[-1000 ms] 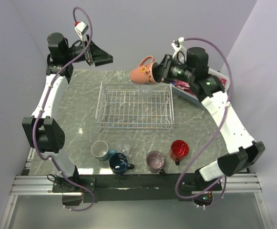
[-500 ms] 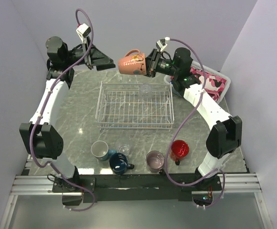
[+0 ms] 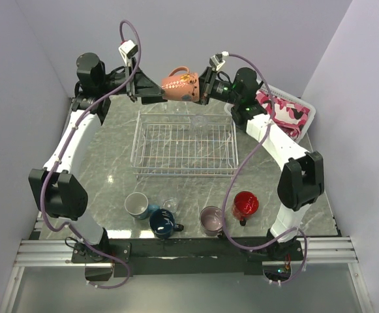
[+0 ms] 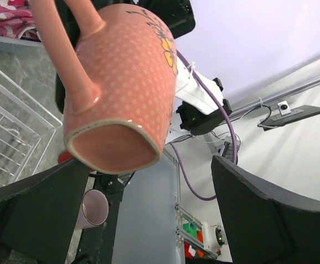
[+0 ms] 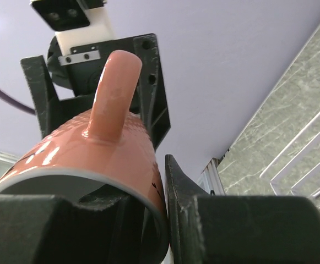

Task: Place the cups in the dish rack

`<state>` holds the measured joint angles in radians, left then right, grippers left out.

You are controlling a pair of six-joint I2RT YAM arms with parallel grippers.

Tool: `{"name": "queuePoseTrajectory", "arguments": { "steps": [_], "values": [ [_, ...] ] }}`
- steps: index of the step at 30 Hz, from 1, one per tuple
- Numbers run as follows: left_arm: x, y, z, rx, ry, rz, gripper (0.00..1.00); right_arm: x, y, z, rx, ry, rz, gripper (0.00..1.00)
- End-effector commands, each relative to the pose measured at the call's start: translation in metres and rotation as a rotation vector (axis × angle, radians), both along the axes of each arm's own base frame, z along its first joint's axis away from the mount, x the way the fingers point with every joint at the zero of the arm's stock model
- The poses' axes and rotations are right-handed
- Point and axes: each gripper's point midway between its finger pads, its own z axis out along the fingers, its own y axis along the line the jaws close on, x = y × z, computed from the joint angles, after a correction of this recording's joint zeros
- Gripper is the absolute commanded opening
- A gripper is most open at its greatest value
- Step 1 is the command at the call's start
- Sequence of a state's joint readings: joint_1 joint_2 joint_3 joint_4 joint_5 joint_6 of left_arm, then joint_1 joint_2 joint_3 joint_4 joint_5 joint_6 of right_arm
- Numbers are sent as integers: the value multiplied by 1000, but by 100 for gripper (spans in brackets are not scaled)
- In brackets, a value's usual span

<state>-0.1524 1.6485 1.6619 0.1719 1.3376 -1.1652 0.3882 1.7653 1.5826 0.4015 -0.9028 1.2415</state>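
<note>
Salmon-orange dotted ceramic mug (image 3: pixel 181 85) hangs sideways above the far edge of the white wire dish rack (image 3: pixel 184 173), its rim clamped in the right gripper (image 3: pixel 201 88); the left gripper (image 3: pixel 155 89), jaws wide apart, faces its base.

The rack (image 3: pixel 184 171) stands in the middle, a glass (image 3: pixel 199 122) in its far end. Above that end hangs a mug (image 3: pixel 181 85) — left gripper (image 3: pixel 156 91) to its left, right gripper (image 3: pixel 201 90) to its right. Basket (image 3: pixel 304 111) far right; other mugs (image 3: pixel 212 220) in a near row.
</note>
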Motion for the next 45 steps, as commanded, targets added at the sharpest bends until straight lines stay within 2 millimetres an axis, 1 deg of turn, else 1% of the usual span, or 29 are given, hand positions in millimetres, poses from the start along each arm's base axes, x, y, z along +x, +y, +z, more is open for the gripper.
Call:
{"name": "queuePoseTrajectory", "arguments": {
  "steps": [1,4,6,10,12,16,18,20,21,25,26,28,29,31,32,33,34,35,36,37,38,39,40,41,42,43,44,45],
  "values": [
    [-8,-6,22,-23,-85,-6,96,-1,3,23,48,-97,10,0],
    [-9,-12,21,-25,-82,-17,96,5,7,20,54,-94,12,0],
    [-7,-15,20,-24,-88,-18,96,5,13,19,48,-94,27,0],
    [5,-18,17,-21,-76,13,96,5,22,14,21,-110,36,0],
    [13,-21,17,-24,-69,34,96,4,28,9,2,-98,46,0],
    [22,-27,21,-34,-69,49,96,2,36,-3,-34,-96,55,0],
    [22,-31,25,-48,-68,37,96,3,38,-13,-52,-77,53,0],
    [21,-33,28,-57,-67,30,96,2,39,-16,-51,-69,55,0],
    [19,-35,31,-64,-73,21,96,3,40,-22,-53,-58,59,0],
    [15,-38,32,-69,-72,10,96,8,46,-28,-68,-54,67,0],
    [14,-39,31,-70,-72,4,96,5,50,-34,-89,-31,83,0],
    [15,-40,34,-76,-78,2,96,7,58,-39,-113,-51,91,0],
    [14,-41,34,-77,-77,0,96,4,62,-46,-137,-21,103,0],
    [13,-42,34,-75,-78,-4,96,4,70,-53,-175,-53,117,0],
    [12,-42,35,-75,-87,-7,97,0,76,-75,-246,16,135,0],
    [11,-41,35,-79,-85,-11,94,2,77,-68,-266,-17,120,0],
    [10,-41,38,-88,-106,-18,67,2,78,-72,-291,-44,121,0],
    [10,-40,36,-85,-99,-16,52,0,77,-76,-307,-30,122,0],
    [11,-40,36,-82,-99,-13,40,0,76,-83,-317,-17,118,0],
    [10,-40,35,-79,-97,-16,21,-1,75,-85,-326,-22,115,0],
    [11,-39,34,-78,-93,-16,15,-2,71,-92,-354,2,111,0],
    [10,-38,35,-81,-99,-20,9,-3,70,-96,-374,-8,108,0],
    [10,-37,35,-81,-101,-20,1,-4,67,-99,-386,-4,106,0],
    [9,-35,35,-82,-107,-26,1,-9,64,-104,-407,15,108,0],
    [9,-34,35,-83,-108,-28,1,-10,61,-106,-417,14,107,5],
    [10,-31,35,-84,-108,-28,1,-11,58,-108,-424,18,107,22],
    [12,-26,33,-83,-98,-21,1,-15,53,-111,-438,35,103,46],
    [13,-22,33,-82,-109,-20,1,-15,48,-111,-444,34,92,48]
  ]
}}
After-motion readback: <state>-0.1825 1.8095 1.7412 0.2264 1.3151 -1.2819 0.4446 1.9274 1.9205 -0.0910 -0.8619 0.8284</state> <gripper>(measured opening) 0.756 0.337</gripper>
